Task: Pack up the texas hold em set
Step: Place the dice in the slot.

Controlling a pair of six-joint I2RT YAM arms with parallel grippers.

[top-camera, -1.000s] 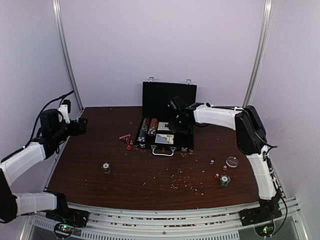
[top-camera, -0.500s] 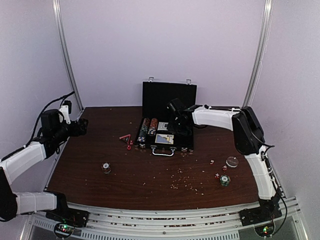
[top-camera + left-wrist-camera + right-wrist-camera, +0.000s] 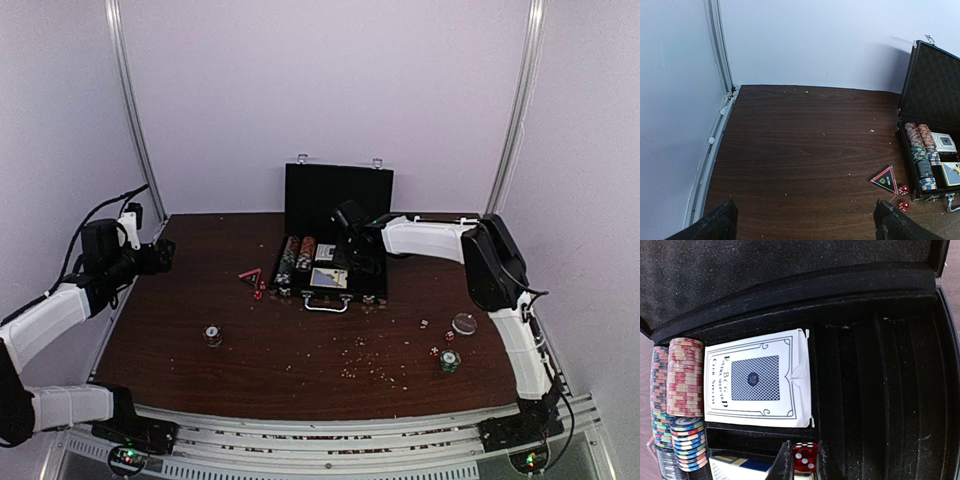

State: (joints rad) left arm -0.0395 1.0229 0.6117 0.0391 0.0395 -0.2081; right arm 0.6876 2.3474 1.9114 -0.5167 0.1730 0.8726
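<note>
The table (image 3: 300, 350) carries the open case (image 3: 338, 195) at its far middle, with the lid upright and the long axis running left to right. The right arm reaches from its base across to the case, wrist pitched down over the tray, so it is the nearer. The left arm sits at the table's left edge, well apart, its left claw (image 3: 807, 222) spread wide and empty. Inside the case, chip rows (image 3: 684, 385) fill the left end, with a wrapped card deck (image 3: 757, 379) beside them. The right claw (image 3: 801, 461) is clenched on a red die (image 3: 804, 456), just on the near side of that deck. The drop spot probably lies straight below, though I cannot tell which compartment that is.
</note>
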